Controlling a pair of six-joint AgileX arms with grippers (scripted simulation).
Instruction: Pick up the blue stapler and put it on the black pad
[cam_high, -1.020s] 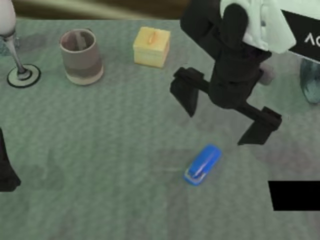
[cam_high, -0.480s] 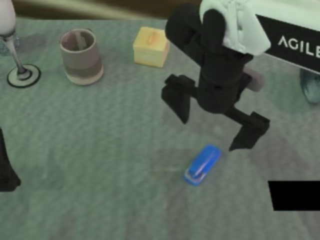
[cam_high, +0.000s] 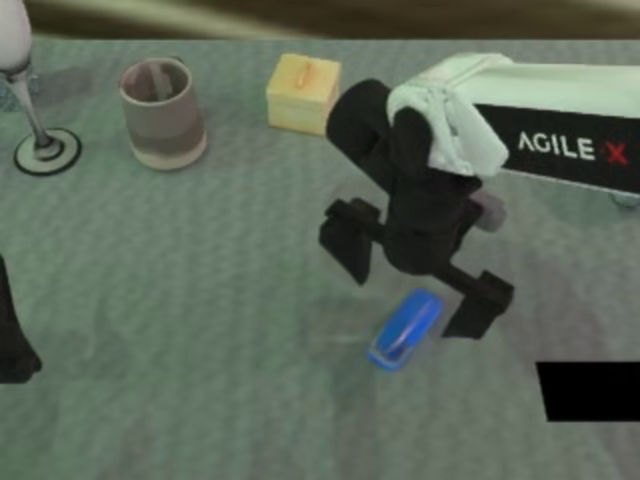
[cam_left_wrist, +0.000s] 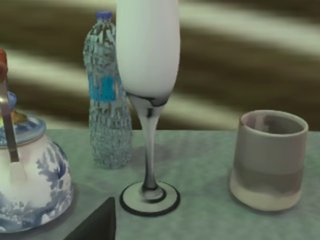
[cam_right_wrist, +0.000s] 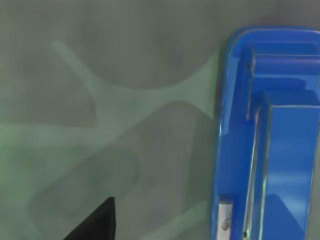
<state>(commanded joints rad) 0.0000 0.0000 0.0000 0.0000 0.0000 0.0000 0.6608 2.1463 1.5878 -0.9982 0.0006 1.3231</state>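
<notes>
- Since a second ago the right gripper (cam_high: 415, 280) has come down and toward the table's near edge; the stapler (cam_high: 405, 329) and pad (cam_high: 590, 391) have not shifted.
- Right gripper: jaws spread wide, holding nothing, poised just above the stapler's far end, one finger (cam_high: 347, 240) to its left, the other beside its right.
- Right wrist view: stapler (cam_right_wrist: 267, 145) fills one side, close under the camera, flat on the cloth.
- Stapler lies diagonal, centre-right of the table (cam_high: 200, 300), well apart from the pad at the right edge.
- Progress: approach nearly done; grasp, lift, carry and placing are all left.
- Left arm (cam_high: 12, 340) parked at the left edge.
</notes>
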